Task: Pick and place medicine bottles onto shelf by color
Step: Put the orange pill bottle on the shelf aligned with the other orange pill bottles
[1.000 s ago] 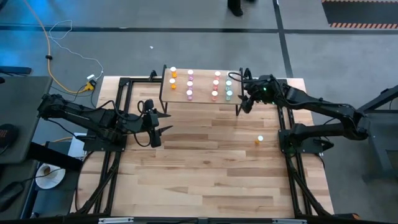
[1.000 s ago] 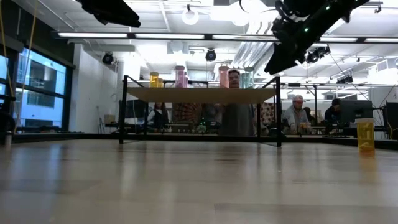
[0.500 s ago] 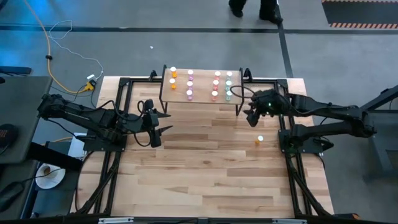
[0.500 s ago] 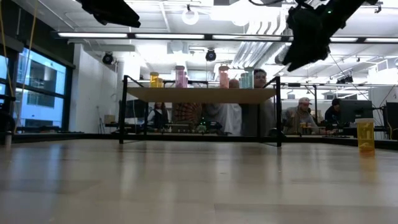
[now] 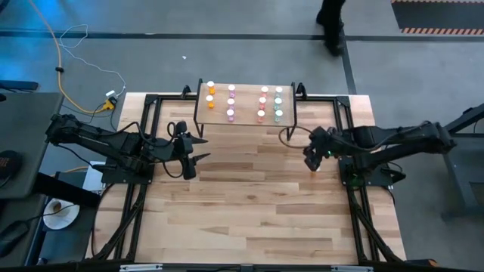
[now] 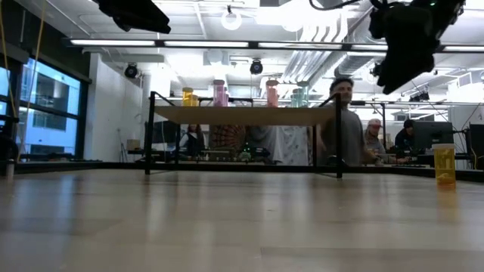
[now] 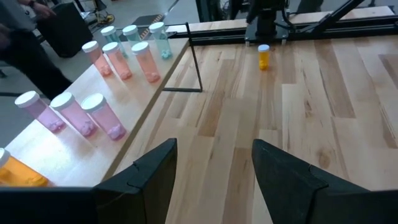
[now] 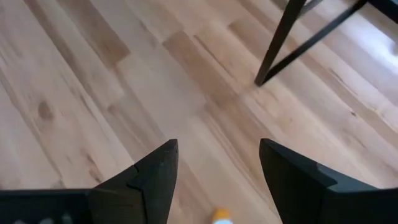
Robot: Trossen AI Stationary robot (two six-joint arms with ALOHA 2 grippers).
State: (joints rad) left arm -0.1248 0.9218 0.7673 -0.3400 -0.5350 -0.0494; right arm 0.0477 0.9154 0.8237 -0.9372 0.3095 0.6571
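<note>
Hovering with jaws spread and empty, the right end effector (image 5: 312,161) is just above the last small orange white-capped bottle (image 7: 263,56), standing on the wooden bench (image 5: 249,204) well clear of the light-wood shelf (image 5: 243,121); next comes lowering and closing. The left end effector (image 5: 198,148) waits released beside the shelf.

My table (image 5: 249,211): shelf (image 5: 246,119) at far edge, bottles (image 5: 231,102) in rows | orange bottle (image 5: 317,169) alone near right edge

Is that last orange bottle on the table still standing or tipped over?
Upright. The orange bottle stands cap-up on the table in the low view, and likewise in the left wrist view.
</note>
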